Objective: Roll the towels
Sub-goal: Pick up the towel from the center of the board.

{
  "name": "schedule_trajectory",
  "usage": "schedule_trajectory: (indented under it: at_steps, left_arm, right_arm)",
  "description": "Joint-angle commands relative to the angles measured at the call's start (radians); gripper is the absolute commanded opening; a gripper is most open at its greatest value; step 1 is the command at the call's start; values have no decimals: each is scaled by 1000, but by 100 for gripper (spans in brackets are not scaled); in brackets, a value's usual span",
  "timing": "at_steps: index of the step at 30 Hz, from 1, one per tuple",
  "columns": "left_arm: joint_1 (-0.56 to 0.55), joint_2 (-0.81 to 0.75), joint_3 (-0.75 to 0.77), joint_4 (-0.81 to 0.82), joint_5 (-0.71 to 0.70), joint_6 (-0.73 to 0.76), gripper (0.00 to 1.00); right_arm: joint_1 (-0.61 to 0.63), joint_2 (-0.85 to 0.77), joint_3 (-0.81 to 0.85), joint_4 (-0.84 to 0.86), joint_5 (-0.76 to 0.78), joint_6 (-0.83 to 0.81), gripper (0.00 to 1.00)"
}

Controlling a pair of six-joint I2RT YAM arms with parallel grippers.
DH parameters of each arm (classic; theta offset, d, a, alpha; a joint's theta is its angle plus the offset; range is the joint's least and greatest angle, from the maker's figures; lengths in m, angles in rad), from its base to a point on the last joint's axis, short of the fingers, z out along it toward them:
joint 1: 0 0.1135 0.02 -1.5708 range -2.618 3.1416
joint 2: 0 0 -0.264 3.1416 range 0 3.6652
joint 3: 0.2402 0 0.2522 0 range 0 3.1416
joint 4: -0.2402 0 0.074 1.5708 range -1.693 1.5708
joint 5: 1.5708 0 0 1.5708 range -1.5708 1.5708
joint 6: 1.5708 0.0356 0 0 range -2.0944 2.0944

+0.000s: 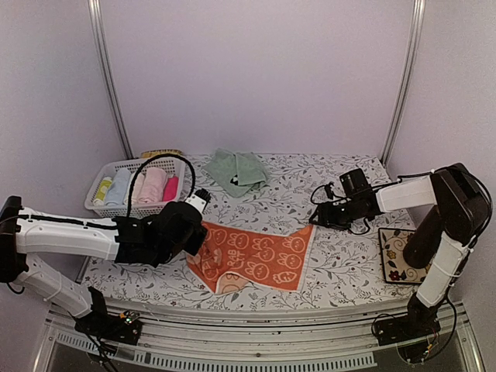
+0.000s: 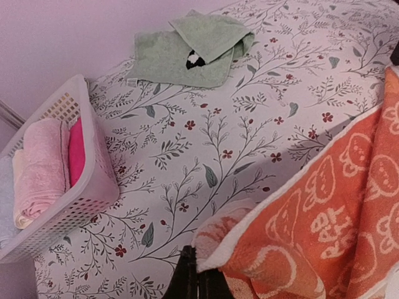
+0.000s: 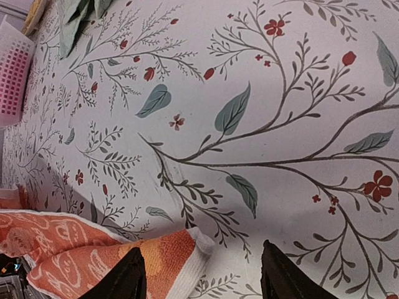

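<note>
Top view: orange towel (image 1: 260, 254) lies open and mostly flat on the floral surface (image 1: 341, 267), near centre, with no roll started. Left claw (image 1: 195, 235) is at its left edge. Right claw (image 1: 316, 222) is at its far right corner, which is drawn out to a point. Green towel (image 1: 239, 170) sits crumpled at far centre, well apart from both arms. White lattice basket (image 1: 128, 163) at far left holds several rolled towels (image 1: 153, 186). Patterned mat (image 1: 401, 256) at near right has nothing on it.

Left wrist: left claw (image 2: 196, 280) is pressed together, pinching the orange towel (image 2: 324, 212) at its cream hem, and that edge is lifted off the surface. Green towel (image 2: 187, 50) is far, basket (image 2: 93, 156) to the left.

Right wrist: right claw (image 3: 201, 265) is spread. Its fingers (image 3: 121, 277) straddle the towel's corner (image 3: 93, 249), which lies close to one finger. No pinch visible yet.

Status, my read: early. Neither loose towel is rolled. Orange is only being held at the edge, likely for straightening. Left to do: grip that corner, roll orange, then do all of green.
</note>
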Motion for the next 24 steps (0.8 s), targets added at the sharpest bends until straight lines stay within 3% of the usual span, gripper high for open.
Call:
schedule_trajectory:
  at_steps: [1, 7, 18, 24]
  left_arm:
    - [10, -1, -18, 32, -14, 12, 0]
    - [18, -4, -29, 42, -11, 15, 0]
    - [27, 5, -37, 60, 2, 17, 0]
    - [31, 5, -43, 66, 4, 20, 0]
  right_arm:
    - [-2, 41, 40, 56, -71, 10, 62]
    - [-1, 73, 42, 70, -95, 6, 54]
    - [-2, 108, 47, 83, -116, 16, 49]
    - [-1, 128, 52, 98, -146, 27, 38]
